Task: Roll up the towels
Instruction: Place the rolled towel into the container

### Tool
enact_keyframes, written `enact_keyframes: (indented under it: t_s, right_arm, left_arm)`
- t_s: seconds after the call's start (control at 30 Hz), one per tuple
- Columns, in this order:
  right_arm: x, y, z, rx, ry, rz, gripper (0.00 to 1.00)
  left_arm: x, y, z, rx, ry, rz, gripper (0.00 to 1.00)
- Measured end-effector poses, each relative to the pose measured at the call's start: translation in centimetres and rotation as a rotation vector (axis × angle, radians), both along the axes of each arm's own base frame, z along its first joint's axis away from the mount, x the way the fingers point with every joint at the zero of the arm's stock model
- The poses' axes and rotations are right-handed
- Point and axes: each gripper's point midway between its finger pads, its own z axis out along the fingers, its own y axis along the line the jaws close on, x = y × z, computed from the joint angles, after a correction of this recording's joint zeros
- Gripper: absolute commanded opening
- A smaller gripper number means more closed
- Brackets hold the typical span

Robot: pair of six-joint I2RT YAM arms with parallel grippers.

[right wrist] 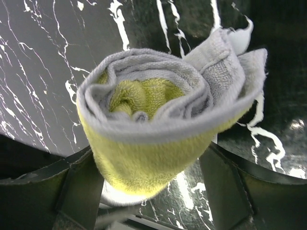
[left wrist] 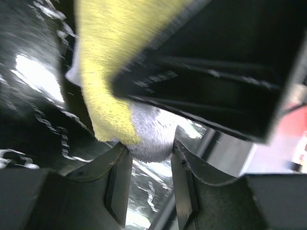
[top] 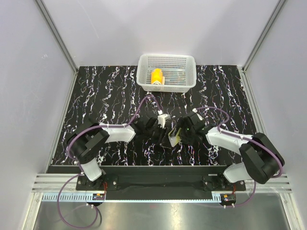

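- Over on the left of the black marbled worktop (top: 105,91), left arm (top: 115,132) stretched from its base at the near edge in toward the middle.
- At the end of that arm, left hand (left wrist: 149,151) with fingertips (left wrist: 121,163) a narrow gap apart, pressed on either side of the grey lower end of the grey and yellow-green towel (left wrist: 105,86). Clamped on that end, as far as the wrist view shows.
- At the far edge of the worktop, near the centre line, white perforated basket (top: 189,72) with the orange towel (top: 157,76) inside. Orange towel close to the left wall, bunched compact and seemingly rolled, well apart from both hands.
- Between the two hands, near the middle of the worktop, the grey and yellow-green towel wound into a fat roll. Grey outer layer, yellow-green underside, a spiral of yellow-green pile visible at the open end, a loose grey tail sticking out to one side. Resting on the worktop or held clear of it: not possible to tell.
- Just right of the roll, right hand (right wrist: 148,160) with fingers (right wrist: 79,191) spread wide and clamped on the roll's flanks, both touching the cloth.
- Farther right, right arm (top: 225,139) angled back to its base at the near right corner.
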Motion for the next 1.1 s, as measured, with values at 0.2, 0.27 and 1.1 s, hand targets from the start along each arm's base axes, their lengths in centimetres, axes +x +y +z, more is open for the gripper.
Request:
enact_keyframes:
  t_s: [0.2,0.27,1.1]
  right_arm:
    - [0.8,0.5,0.0,-0.002,-0.007,0.005,0.81]
    - [1.0,0.6,0.0,0.000,-0.011,0.005,0.80]
    - [2.7,0.9,5.5,-0.067,-0.110,0.123,0.10]
  left_arm:
    - [-1.3,-0.7,1.7,-0.091,0.056,-0.022,0.39]
    - [-1.4,-0.9,2.1,-0.116,0.065,-0.030,0.38]
    - [-1.7,-0.2,6.6,-0.250,0.069,-0.005,0.99]
